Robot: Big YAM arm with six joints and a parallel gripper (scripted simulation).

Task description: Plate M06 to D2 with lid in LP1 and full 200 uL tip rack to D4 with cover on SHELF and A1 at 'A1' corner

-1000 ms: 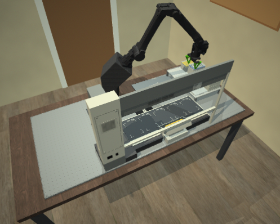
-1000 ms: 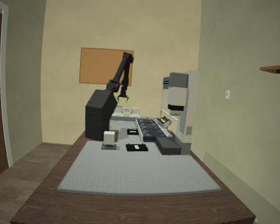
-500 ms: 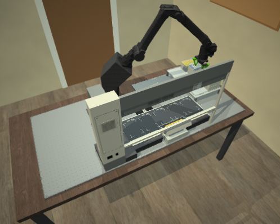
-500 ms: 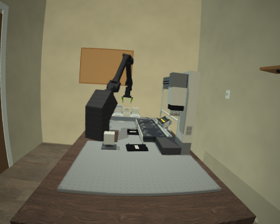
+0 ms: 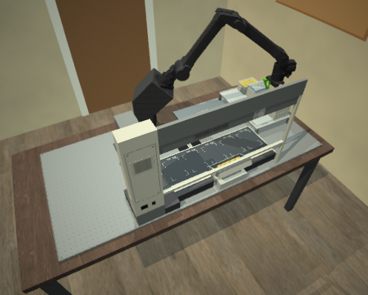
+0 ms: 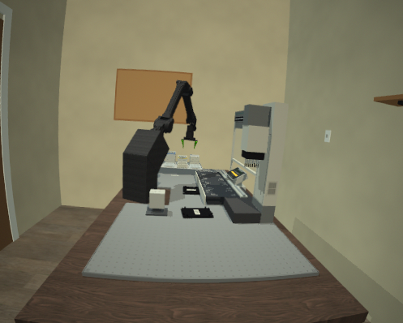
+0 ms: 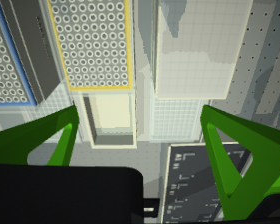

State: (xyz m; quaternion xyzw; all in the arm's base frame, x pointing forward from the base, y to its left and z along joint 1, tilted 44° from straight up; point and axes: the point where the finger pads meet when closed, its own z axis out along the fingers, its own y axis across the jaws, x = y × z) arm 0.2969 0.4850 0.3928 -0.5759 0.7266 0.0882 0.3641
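Observation:
My gripper (image 5: 267, 83) (image 6: 189, 142) (image 7: 139, 112) is open and empty. It hangs above the shelf unit (image 5: 229, 97) (image 6: 169, 170) at the far end of the table. In the wrist view a yellow-framed tip rack (image 7: 93, 45) (image 5: 246, 81) shows pale rings all over. A blue-framed tip rack (image 7: 6, 65) (image 5: 257, 87) lies to its left, cut off by the frame edge. A cream open trough (image 7: 111, 120) lies just ahead of my left finger. A pale lidded plate (image 7: 201, 50) and a gridded plate (image 7: 176, 117) lie to the right. No labels are readable. The dark deck (image 5: 243, 138) (image 6: 213, 183) (image 7: 201, 185) carries no labware.
The liquid handler's grey gantry beam (image 5: 228, 113) and cream tower (image 5: 139, 167) (image 6: 266, 154) stand along the deck. Two black nests (image 6: 196, 212) (image 6: 190, 189) and a white box (image 6: 157, 199) sit on the grey mat near the arm's base (image 6: 142, 166).

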